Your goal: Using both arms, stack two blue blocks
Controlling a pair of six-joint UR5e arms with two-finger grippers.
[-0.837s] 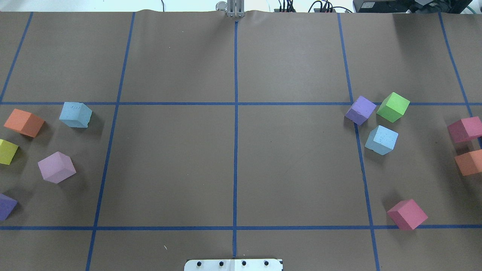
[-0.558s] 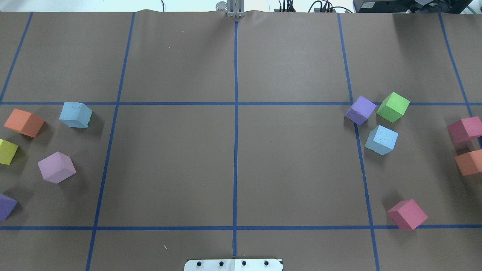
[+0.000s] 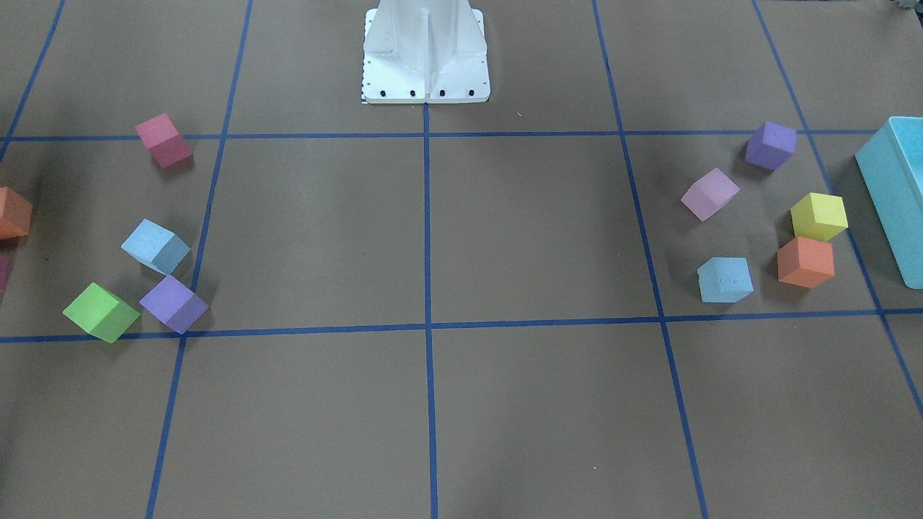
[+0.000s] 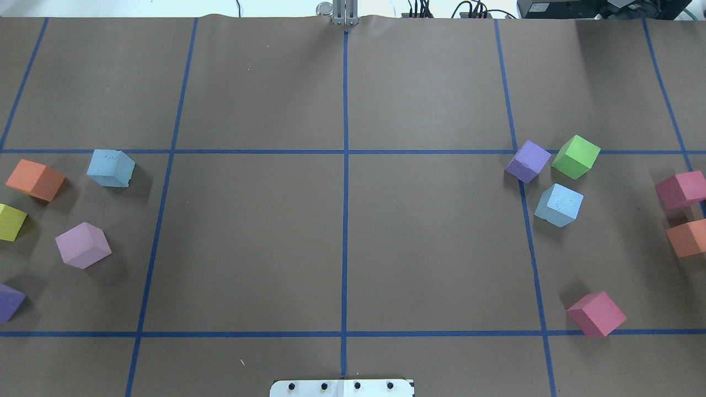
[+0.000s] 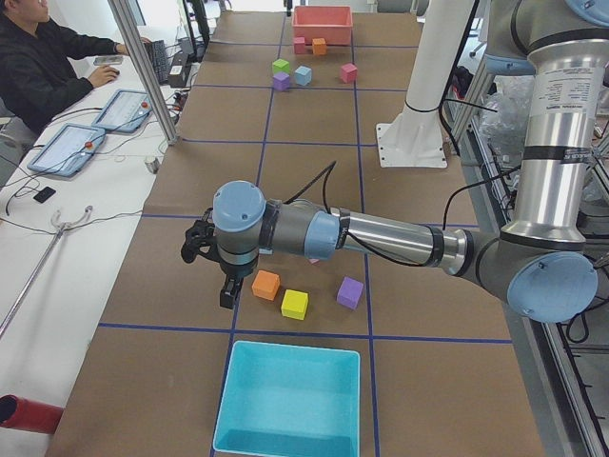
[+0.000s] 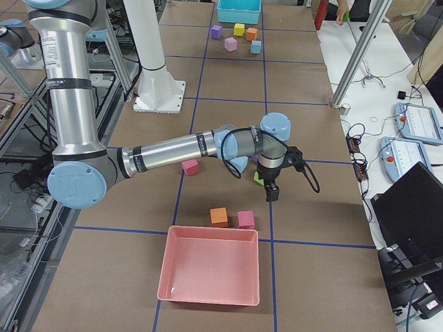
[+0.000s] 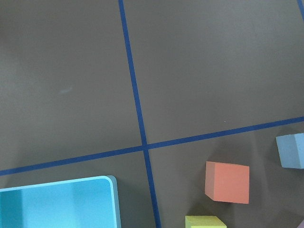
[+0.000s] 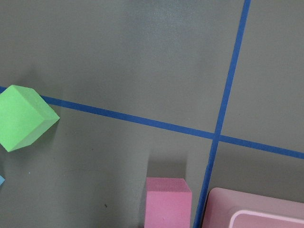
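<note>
Two pale blue blocks lie far apart on the brown table. One [image 4: 110, 168] is at the left, next to an orange cube; it also shows in the front view [image 3: 725, 280] and at the right edge of the left wrist view [image 7: 290, 150]. The other [image 4: 559, 205] is at the right, below a purple and a green cube, and shows in the front view [image 3: 156, 246]. My left gripper [image 5: 221, 286] shows only in the exterior left view, above the table near the orange cube. My right gripper [image 6: 272, 190] shows in the exterior right view and at the top edge of the exterior left view. I cannot tell whether either is open or shut.
A turquoise bin [image 3: 894, 194] stands at the table's left end, a pink-red bin [image 6: 211, 273] at its right end. Orange [image 4: 34, 179], yellow [image 4: 10, 221], lilac [image 4: 83, 245], purple [image 4: 528, 161], green [image 4: 575, 156] and pink [image 4: 597, 314] cubes lie around the blue ones. A white pedestal [image 3: 425, 58] stands at the robot's side.
</note>
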